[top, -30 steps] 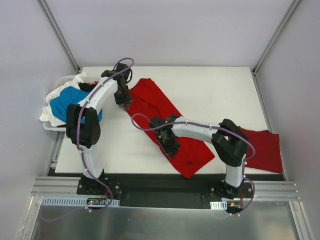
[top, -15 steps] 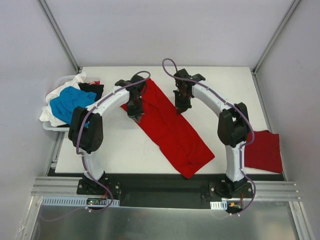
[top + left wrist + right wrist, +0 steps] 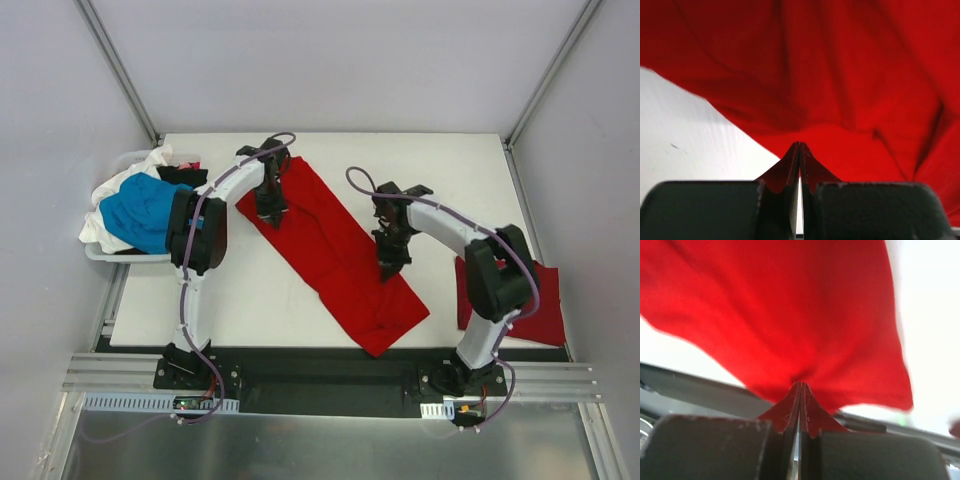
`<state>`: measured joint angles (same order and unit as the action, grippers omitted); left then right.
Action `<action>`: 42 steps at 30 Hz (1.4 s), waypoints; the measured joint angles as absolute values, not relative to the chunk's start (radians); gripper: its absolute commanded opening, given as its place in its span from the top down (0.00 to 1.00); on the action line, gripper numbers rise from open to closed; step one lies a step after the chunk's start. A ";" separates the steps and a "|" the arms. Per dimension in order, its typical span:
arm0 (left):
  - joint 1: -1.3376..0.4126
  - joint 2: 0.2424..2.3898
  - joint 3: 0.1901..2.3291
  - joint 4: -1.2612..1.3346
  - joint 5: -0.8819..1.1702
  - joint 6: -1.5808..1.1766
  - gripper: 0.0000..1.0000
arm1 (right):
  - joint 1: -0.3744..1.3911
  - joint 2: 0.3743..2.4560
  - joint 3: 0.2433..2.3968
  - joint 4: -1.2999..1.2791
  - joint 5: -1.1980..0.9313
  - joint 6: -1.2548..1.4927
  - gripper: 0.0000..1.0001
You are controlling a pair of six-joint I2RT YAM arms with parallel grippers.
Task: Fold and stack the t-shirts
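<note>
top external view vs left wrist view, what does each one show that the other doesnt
Only top external: the right gripper, the heap of loose shirts at the left, a folded red shirt at the right edge. Only left wrist: the left gripper close up, its tips shut above the cloth's edge. Both: the red t-shirt on the white table.

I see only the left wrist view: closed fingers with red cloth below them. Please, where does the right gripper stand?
Observer: The right gripper is shut above the same red t-shirt, farther toward its near end.
Operator: Is any other shirt nearby?
Observer: Yes, a second red t-shirt lies at the table's right edge, partly under the right arm.
Operator: And unfolded ones?
Observer: A blue t-shirt, a white t-shirt and a black t-shirt are heaped in a bin at the left edge.
</note>
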<state>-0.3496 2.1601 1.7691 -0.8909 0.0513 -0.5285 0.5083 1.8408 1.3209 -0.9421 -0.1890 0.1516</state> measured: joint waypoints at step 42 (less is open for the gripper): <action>-0.129 2.563 2.375 -1.060 0.161 -0.482 0.99 | 0.925 1.961 1.355 -1.027 -0.087 0.043 0.99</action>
